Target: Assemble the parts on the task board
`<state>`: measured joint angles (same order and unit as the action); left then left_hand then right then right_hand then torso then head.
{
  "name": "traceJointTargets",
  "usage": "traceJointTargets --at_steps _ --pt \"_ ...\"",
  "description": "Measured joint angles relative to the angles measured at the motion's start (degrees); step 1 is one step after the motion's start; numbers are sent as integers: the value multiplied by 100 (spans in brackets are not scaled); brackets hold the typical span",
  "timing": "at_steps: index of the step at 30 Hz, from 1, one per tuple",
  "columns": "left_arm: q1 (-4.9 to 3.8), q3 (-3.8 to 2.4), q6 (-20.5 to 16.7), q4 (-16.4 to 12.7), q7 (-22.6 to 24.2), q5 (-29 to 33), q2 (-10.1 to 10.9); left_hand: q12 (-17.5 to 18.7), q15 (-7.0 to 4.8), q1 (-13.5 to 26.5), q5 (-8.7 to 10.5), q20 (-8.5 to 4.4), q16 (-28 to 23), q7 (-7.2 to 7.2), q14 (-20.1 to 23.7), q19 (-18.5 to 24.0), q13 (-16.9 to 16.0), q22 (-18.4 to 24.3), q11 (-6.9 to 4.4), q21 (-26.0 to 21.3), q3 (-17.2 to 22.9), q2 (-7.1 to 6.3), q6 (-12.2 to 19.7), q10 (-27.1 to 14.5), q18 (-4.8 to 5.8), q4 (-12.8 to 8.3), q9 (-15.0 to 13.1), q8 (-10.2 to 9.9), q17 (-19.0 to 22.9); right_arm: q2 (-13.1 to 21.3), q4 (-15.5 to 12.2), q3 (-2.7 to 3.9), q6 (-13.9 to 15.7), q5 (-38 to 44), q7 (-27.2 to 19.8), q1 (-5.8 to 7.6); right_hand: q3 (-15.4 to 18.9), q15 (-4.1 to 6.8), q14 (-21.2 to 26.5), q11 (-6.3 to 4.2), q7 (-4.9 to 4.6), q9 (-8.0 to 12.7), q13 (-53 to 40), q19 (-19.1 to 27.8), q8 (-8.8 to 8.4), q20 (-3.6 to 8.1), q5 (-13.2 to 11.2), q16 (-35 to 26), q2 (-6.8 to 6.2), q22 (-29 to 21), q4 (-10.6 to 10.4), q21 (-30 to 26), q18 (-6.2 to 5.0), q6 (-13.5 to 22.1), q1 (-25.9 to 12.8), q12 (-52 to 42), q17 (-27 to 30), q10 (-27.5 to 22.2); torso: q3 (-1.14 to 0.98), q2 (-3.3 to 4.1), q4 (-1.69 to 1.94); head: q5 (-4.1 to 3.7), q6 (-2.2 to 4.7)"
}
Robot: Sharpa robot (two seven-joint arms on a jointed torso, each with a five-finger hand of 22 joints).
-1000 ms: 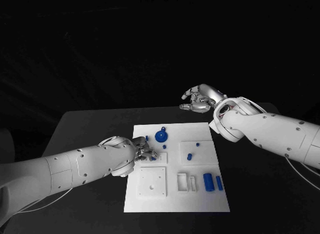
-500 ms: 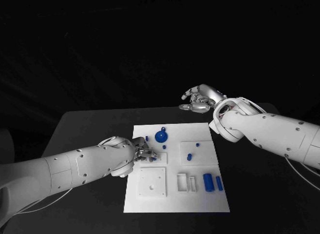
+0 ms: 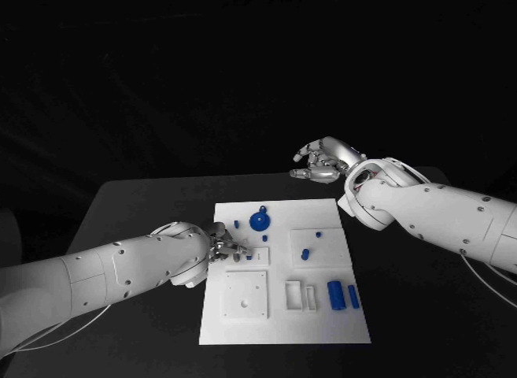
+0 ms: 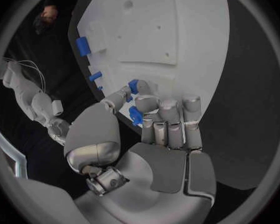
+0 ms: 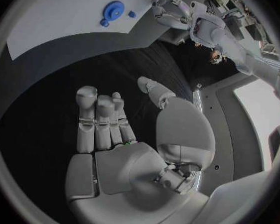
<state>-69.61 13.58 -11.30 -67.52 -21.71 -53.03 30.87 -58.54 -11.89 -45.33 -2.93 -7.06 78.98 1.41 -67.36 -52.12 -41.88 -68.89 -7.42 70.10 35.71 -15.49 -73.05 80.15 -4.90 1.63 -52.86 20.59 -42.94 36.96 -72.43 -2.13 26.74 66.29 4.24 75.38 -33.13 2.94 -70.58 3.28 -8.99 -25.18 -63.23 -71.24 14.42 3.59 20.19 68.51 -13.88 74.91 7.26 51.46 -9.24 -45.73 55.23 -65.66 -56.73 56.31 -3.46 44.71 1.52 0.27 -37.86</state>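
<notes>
The left hand (image 3: 224, 248) sits low over the left part of the task board (image 3: 283, 315), its fingers curled in and its thumb and a fingertip apart, drawing away from a small blue part (image 4: 134, 86) left in a small white plate. In the left wrist view a second blue piece (image 4: 135, 115) lies on the board beyond the curled fingers, clear of them. The left arm reaches in low across the black table (image 3: 134, 205), forearm nearly level, with the hand bent down onto the board.

The right hand (image 3: 323, 163) hangs well apart from the board, above the table's far edge, holding nothing, its fingers loosely bent and apart, palm turned downward; the right arm bends up at the wrist.

On the board, a round blue part (image 3: 260, 220) lies near the far edge, just beyond the left hand. A small blue peg (image 3: 307, 253) lies near the middle, and two blue cylinders (image 3: 337, 294) lie side by side toward the near right, beside a white slotted block (image 3: 301, 295). A square white plate (image 3: 245, 294) with holes sits at the near left.
</notes>
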Motion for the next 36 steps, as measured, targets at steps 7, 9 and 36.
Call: traceJointTargets --at_steps 7,9,36 --pt "-20 -105 69 -188 13 384 246 174 74 -67 0 53 -143 -143 220 234 101 28 139 -113 -66 -67 362 -176 0 60 73 -222 99 33 0 0 1 -4 -1 -4 0 0 0 0 0 0 7 0 0 0 23 0 0 0 0 0 0 1 0 0 0 0 1 -2 2 -31 51" --pt "-45 -268 88 -223 21 472 296 220 89 -69 0 80 -195 -168 283 268 117 39 159 -127 -99 -65 448 -238 0 66 104 -276 126 40 0 0 1 -5 -2 -6 0 0 0 0 0 0 7 0 0 0 23 0 0 0 0 0 0 1 0 0 0 0 1 -3 3 -38 71" --pt "-552 -439 836 1424 47 435 -295 641 300 -364 -430 162 -533 -437 648 575 290 167 392 -476 -309 201 1127 -720 91 8 336 -731 453 31 26 0 1 -15 -2 -9 0 0 0 0 1 0 12 2 0 -2 23 0 0 3 0 0 1 3 0 0 -1 0 -2 12 -4 -10 186"
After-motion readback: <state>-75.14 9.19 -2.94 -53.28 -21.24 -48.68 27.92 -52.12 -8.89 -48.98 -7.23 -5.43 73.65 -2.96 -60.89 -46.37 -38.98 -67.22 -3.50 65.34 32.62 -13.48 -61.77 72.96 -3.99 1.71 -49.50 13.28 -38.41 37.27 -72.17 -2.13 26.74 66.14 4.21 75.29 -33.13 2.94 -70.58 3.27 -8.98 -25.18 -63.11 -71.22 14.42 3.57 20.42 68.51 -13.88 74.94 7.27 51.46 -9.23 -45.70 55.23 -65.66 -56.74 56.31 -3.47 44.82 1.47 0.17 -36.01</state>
